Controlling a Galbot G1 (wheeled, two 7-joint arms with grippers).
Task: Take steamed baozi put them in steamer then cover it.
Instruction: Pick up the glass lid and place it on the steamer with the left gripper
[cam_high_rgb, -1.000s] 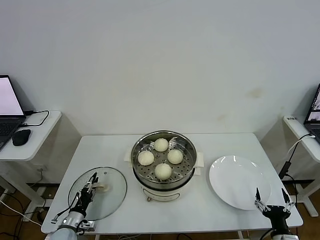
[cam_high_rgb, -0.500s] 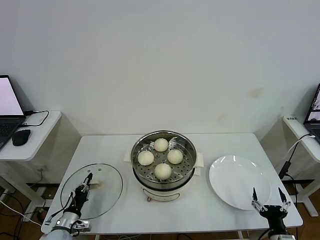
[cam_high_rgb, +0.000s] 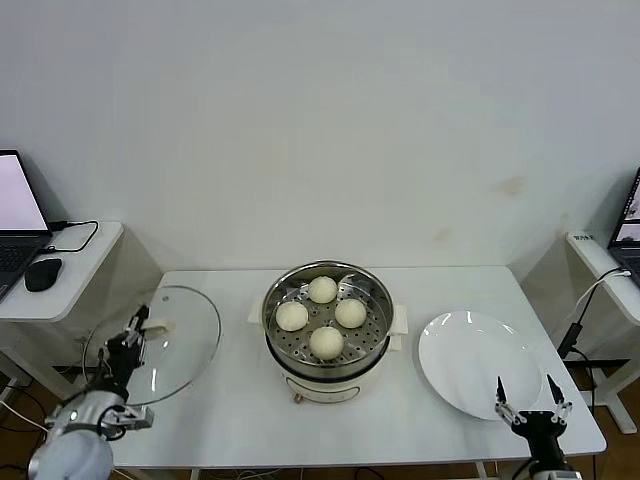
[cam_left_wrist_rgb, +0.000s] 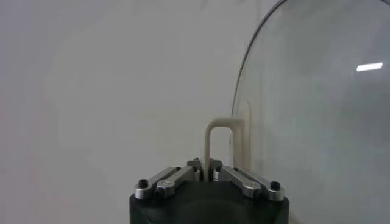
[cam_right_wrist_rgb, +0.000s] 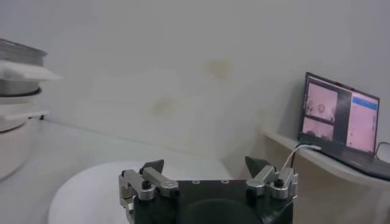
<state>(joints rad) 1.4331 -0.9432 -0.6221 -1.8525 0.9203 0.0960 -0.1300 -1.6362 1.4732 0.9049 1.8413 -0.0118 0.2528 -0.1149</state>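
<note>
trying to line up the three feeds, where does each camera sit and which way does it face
Head view: high on the robot, facing forward and down at the table, steamer and plate; both claws show at the bottom.
Left wrist view: behind the left claw, shut on the cover by its handle.
Right wrist view: behind the open right claw, facing the wall.
Shared: head and right wrist views both show the steamer and plate.

You see four cream-white steamed baozi (cam_high_rgb: 322, 314) sitting in the shiny steamer (cam_high_rgb: 328, 345) at the counter's (cam_high_rgb: 390, 425) middle, uncovered. To its left, the clear glass cover (cam_high_rgb: 175, 340) is tilted up off the counter, its cream handle (cam_left_wrist_rgb: 218, 146) clamped in the left gripper (cam_high_rgb: 128, 338).
</note>
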